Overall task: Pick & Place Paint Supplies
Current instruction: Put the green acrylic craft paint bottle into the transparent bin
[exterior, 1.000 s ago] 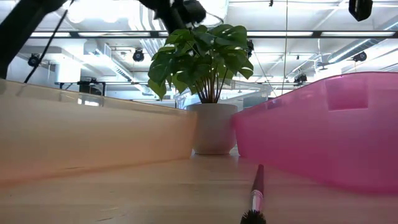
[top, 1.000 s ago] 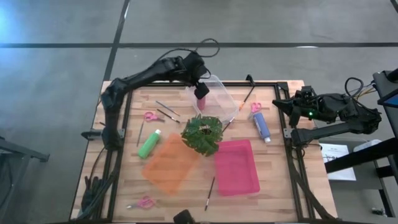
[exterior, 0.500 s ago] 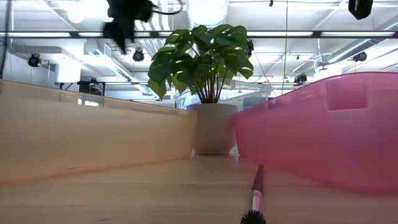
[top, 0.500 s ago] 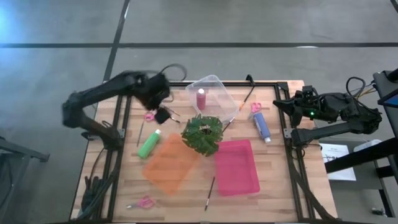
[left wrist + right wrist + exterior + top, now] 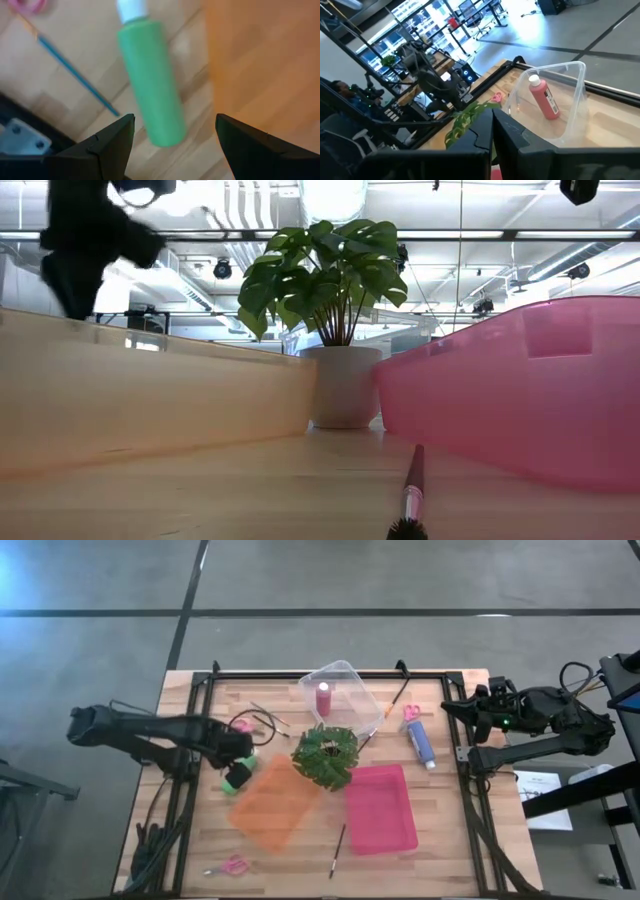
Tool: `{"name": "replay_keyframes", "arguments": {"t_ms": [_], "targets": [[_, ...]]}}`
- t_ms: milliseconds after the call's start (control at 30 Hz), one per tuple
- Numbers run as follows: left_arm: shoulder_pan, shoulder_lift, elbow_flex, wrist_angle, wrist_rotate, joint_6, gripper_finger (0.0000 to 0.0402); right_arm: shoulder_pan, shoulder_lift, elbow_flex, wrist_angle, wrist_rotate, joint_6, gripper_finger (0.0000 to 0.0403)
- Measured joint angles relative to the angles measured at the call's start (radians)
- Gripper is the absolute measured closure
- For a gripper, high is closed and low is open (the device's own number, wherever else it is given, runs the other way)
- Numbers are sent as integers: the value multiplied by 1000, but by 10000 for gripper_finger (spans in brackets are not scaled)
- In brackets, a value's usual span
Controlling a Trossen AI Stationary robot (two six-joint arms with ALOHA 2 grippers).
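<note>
A green paint bottle (image 5: 150,80) with a white cap lies on its side on the wood beside the orange tray (image 5: 275,802). My left gripper (image 5: 175,145) hangs open just above it, pointing down, a finger on either side of the bottle's bottom end and touching nothing. In the high view this gripper (image 5: 240,752) hides part of the bottle (image 5: 236,778). A maroon-pink bottle (image 5: 323,698) stands in the clear tray (image 5: 345,675). A blue-purple bottle (image 5: 421,742) lies at the right. My right gripper (image 5: 470,710) waits shut at the table's right edge.
A potted plant (image 5: 325,755) stands mid-table, with a pink tray (image 5: 381,807) near it. Pink scissors (image 5: 243,725) and thin brushes (image 5: 270,715) lie just beyond the left gripper. More scissors (image 5: 411,712) (image 5: 233,865) and a brush (image 5: 338,850) are scattered about.
My left gripper has swung away from the clear tray toward the table's left and near side, sinking and turning about its own axis, and now hangs over the green bottle. The maroon-pink bottle stays standing in the clear tray.
</note>
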Motion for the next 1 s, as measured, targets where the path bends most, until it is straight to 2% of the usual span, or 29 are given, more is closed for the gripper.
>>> {"name": "replay_keyframes", "arguments": {"t_ms": [200, 467, 833, 1000], "targets": [[0, -14, -110, 136, 53, -29, 113, 0, 1, 0, 0, -4, 1, 394], [0, -8, -201, 167, 17, -57, 116, 0, 1, 0, 0, -4, 0, 394], [0, -8, -281, 272, 21, -68, 175, 0, 1, 0, 0, -3, -1, 394], [0, -10, -292, 281, 21, -69, 183, 0, 1, 0, 0, -3, -1, 394]]}}
